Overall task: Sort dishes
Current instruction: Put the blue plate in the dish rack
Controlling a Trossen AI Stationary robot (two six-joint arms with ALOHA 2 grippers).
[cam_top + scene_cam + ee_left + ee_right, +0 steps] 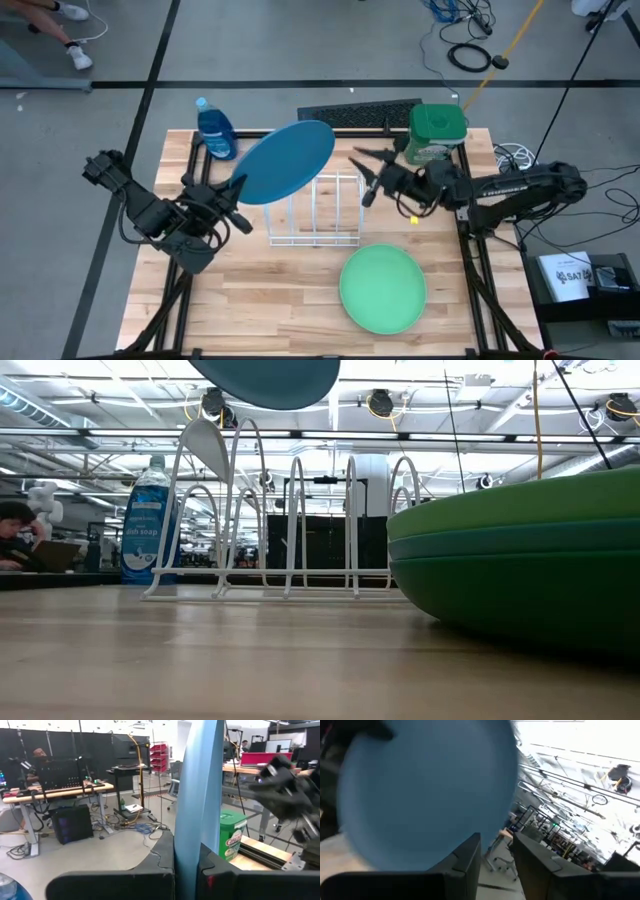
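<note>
The blue plate (288,160) stands nearly on edge in the air, above the left part of the white wire rack (316,212); the low view shows its lower rim (268,382) clear of the rack's hoops (290,525). My left gripper (237,190) is shut on it. My right gripper (366,174) hovers open at the rack's right side, facing the blue plate (425,795) and touching nothing. The light green plate (383,288) lies on top of a stack on the near right of the table, with the teal plate (520,538) and the dark green plate (520,595) under it. My left gripper pinches the blue plate's rim (192,840) between its two fingers (162,857), one on each face, at the plate's near-left edge (247,184). The fingers come roughly level from the table's left. The plate is lifted clear and stands edge-on, rising away from the fingers.
A blue dish soap bottle (215,128) stands at the far left corner. A green tub (437,132) sits at the far right, beside a black panel just beyond the far edge. Bare wood (260,290) lies near the rack and left of the stack.
</note>
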